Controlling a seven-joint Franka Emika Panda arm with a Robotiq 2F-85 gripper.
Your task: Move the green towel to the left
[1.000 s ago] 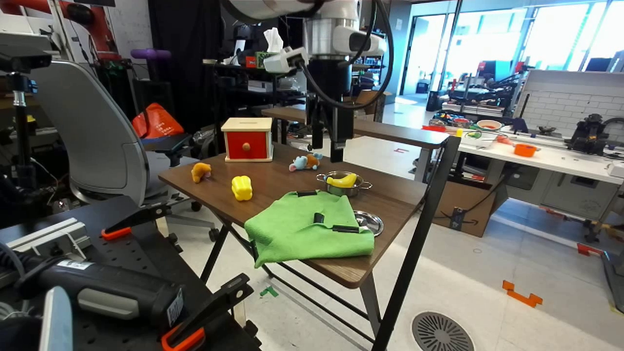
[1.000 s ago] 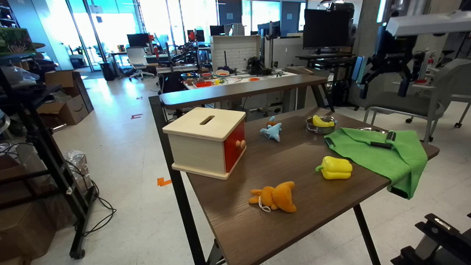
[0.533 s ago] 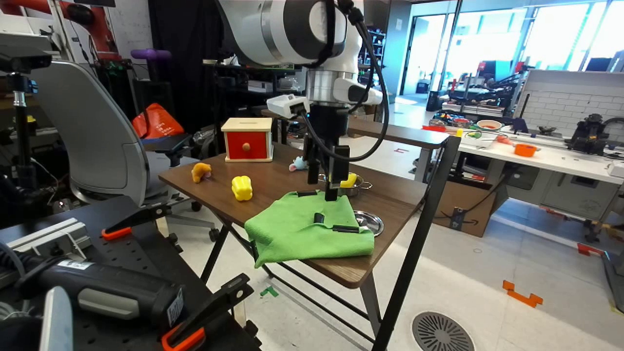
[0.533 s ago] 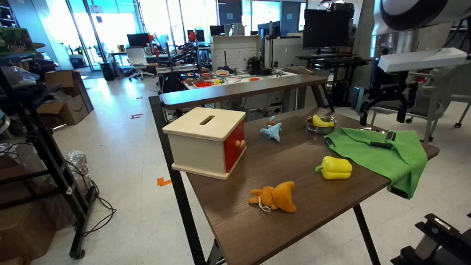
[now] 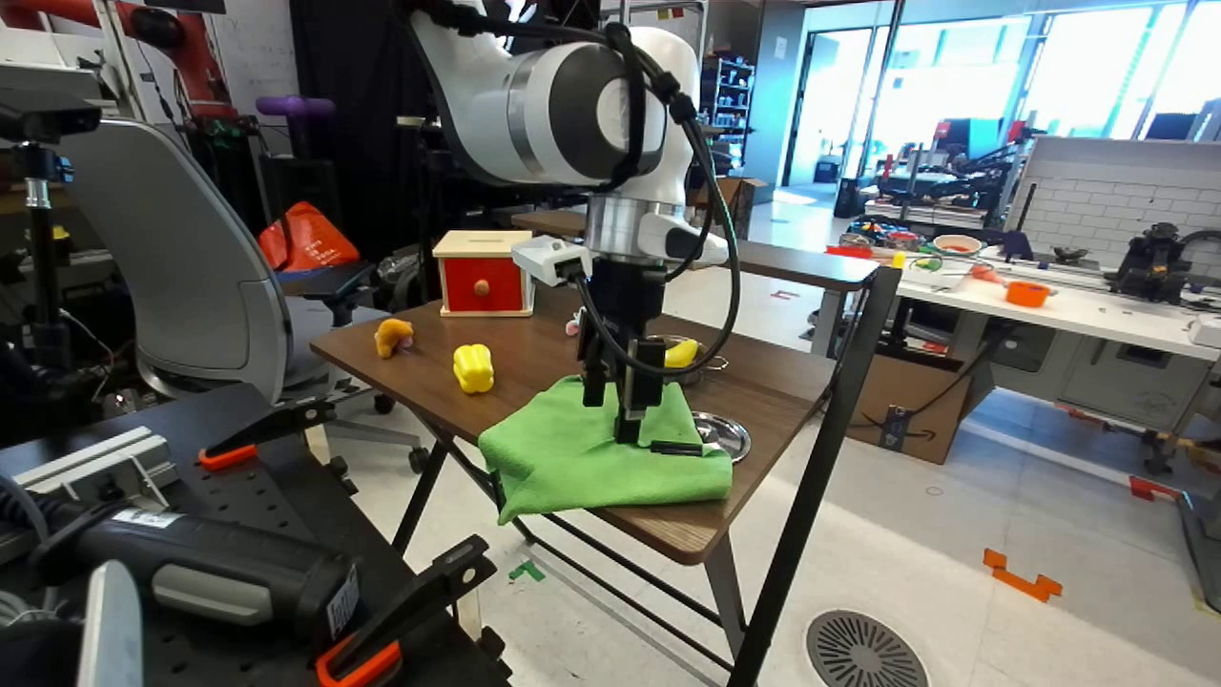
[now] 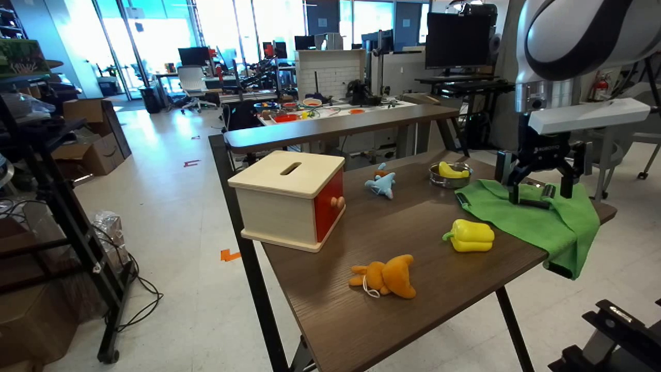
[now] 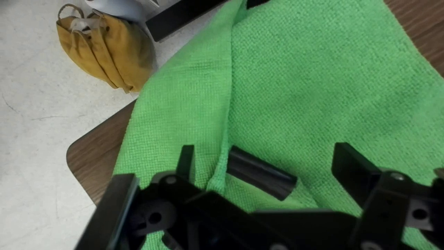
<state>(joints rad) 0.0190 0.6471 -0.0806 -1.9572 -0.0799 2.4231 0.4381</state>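
The green towel (image 5: 563, 463) lies rumpled on the near end of the brown table, with part hanging over the edge. It also shows in an exterior view (image 6: 537, 222) and fills most of the wrist view (image 7: 305, 86). It has black pieces on it; one black piece (image 7: 262, 173) lies between my fingers in the wrist view. My gripper (image 5: 610, 415) points down over the towel, and shows in an exterior view (image 6: 540, 195) and the wrist view (image 7: 264, 152). Its fingers are wide apart, holding nothing. I cannot tell whether the fingertips touch the cloth.
A steel pot (image 6: 450, 181) with a yellow banana (image 6: 453, 170) and a steel lid (image 5: 730, 437) stand close to the towel. A yellow pepper (image 6: 471, 236), an orange plush (image 6: 387, 276), a blue plush (image 6: 382, 185) and a red-fronted box (image 5: 482, 284) are on the table (image 6: 372, 235).
My gripper has come down from high above the table to just over the towel, staying open. The towel and other objects have not moved.
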